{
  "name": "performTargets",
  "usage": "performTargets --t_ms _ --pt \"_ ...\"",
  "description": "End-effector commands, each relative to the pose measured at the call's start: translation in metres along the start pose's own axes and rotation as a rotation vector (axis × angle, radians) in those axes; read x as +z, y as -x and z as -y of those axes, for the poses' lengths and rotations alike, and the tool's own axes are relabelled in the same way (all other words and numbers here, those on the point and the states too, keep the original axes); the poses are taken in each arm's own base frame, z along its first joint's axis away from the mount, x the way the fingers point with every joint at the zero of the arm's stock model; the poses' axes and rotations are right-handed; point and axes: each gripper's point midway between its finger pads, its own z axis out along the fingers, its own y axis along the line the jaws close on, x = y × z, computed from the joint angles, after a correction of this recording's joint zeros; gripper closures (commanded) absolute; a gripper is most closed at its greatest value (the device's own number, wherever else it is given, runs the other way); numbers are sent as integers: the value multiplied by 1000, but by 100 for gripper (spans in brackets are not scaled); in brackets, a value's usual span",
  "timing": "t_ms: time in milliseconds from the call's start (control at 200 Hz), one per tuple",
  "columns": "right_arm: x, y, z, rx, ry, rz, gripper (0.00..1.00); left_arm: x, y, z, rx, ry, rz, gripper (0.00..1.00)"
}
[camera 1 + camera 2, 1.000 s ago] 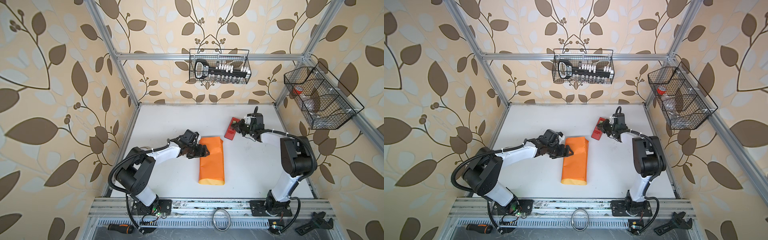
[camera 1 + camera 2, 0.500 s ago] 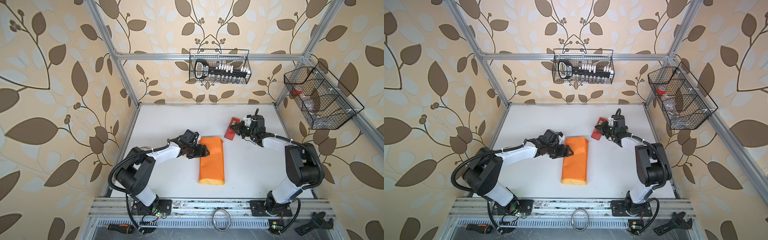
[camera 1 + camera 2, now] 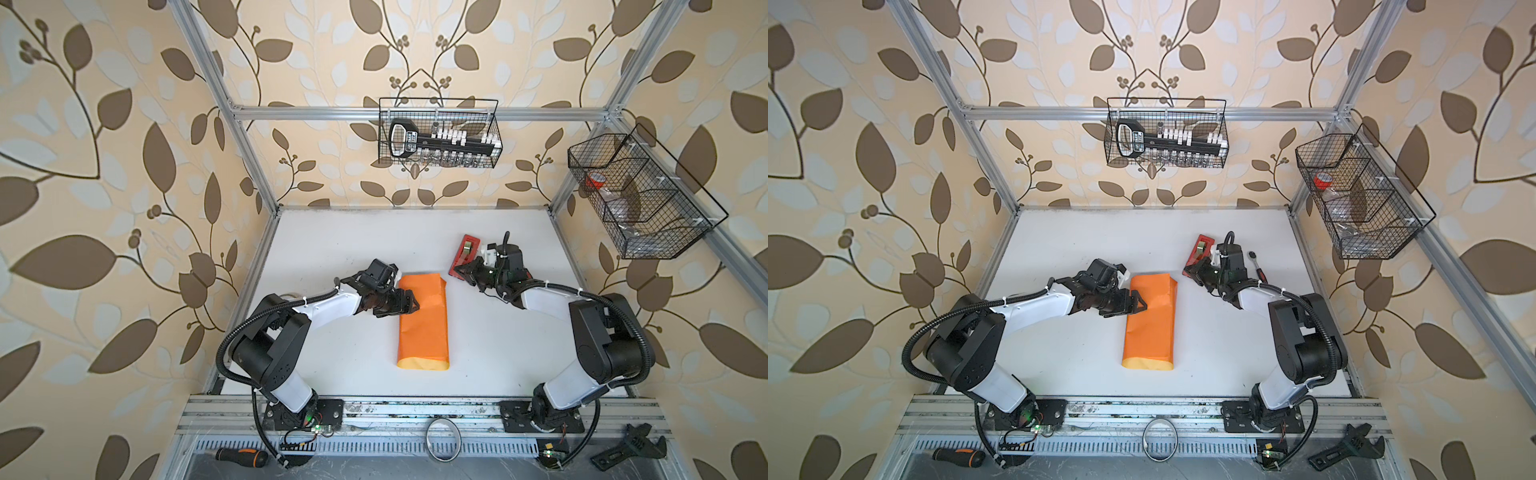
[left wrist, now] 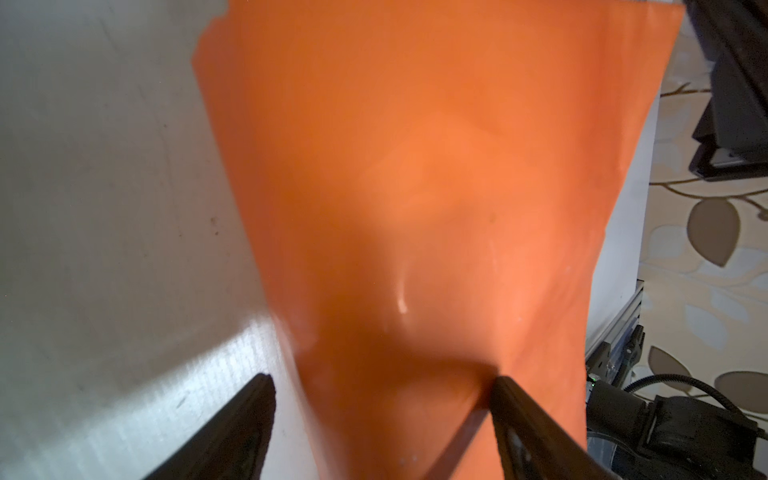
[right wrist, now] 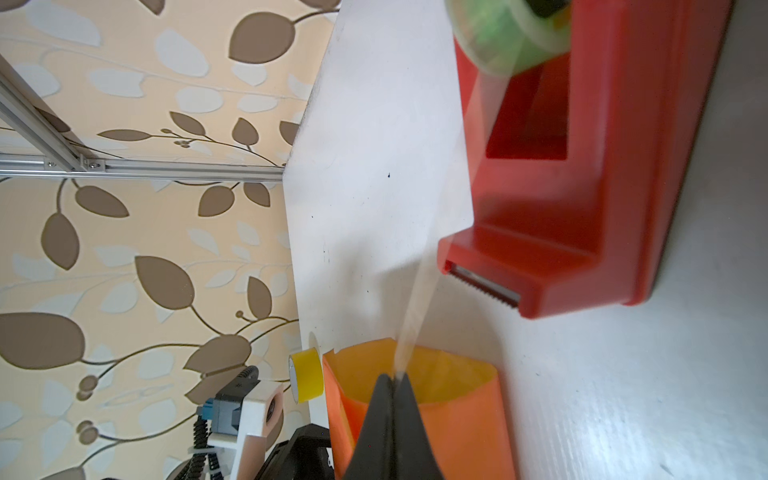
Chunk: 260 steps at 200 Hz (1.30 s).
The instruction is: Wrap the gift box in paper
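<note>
The paper [image 3: 424, 320] [image 3: 1150, 320] lies mid-table as a long orange sleeve, its pale inner side showing at both open ends. The gift box is hidden inside it. My left gripper [image 3: 409, 305] [image 3: 1139, 306] [image 4: 382, 380] is open at the sleeve's far left edge, with one finger on the paper [image 4: 415, 187] and the other over bare table. My right gripper [image 3: 457, 272] [image 3: 1187, 272] [image 5: 392, 378] is shut on a strip of clear tape [image 5: 436, 249]. The strip runs from the red tape dispenser [image 3: 465, 249] [image 3: 1200, 249] [image 5: 582, 187] beside the sleeve's far right corner [image 5: 457, 415].
A yellow tape roll [image 5: 307, 374] sits on the table behind my left arm. A ratchet [image 3: 1256, 264] lies right of the right wrist. Wire baskets [image 3: 438, 133] [image 3: 640, 199] hang on the back and right walls. A metal ring [image 3: 442, 444], a screwdriver [image 3: 241, 457] and a wrench [image 3: 627, 451] lie on the front ledge.
The right arm's elbow has swung toward the front right, and its shut gripper has drawn a little away from the dispenser. The left arm and the paper have not moved.
</note>
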Motion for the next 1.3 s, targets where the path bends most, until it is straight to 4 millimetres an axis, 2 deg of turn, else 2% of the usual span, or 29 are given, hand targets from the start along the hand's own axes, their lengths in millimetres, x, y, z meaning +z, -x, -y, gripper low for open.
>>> performTargets --t_ms 0,435,680,800,930,1150,1294 --pt "9 -16 5 5 3 -46 100 6 -26 -37 -26 135 -79 17" --pt "23 -22 75 21 -173 -39 100 6 -27 -38 -29 136 -79 17" --pt "22 -21 109 31 -254 -36 100 6 -28 -38 -27 137 -80 18" --pt "20 -18 112 28 -263 -36 100 6 -28 -39 -27 140 -79 18" --pt "16 -16 106 8 -259 -38 100 6 -28 -39 -27 140 -82 17" --pt "1 -13 81 -59 -214 -49 100 6 -28 -40 -28 141 -83 17" --pt "-18 -23 56 -93 -124 -37 100 6 -29 -40 -27 141 -84 18"
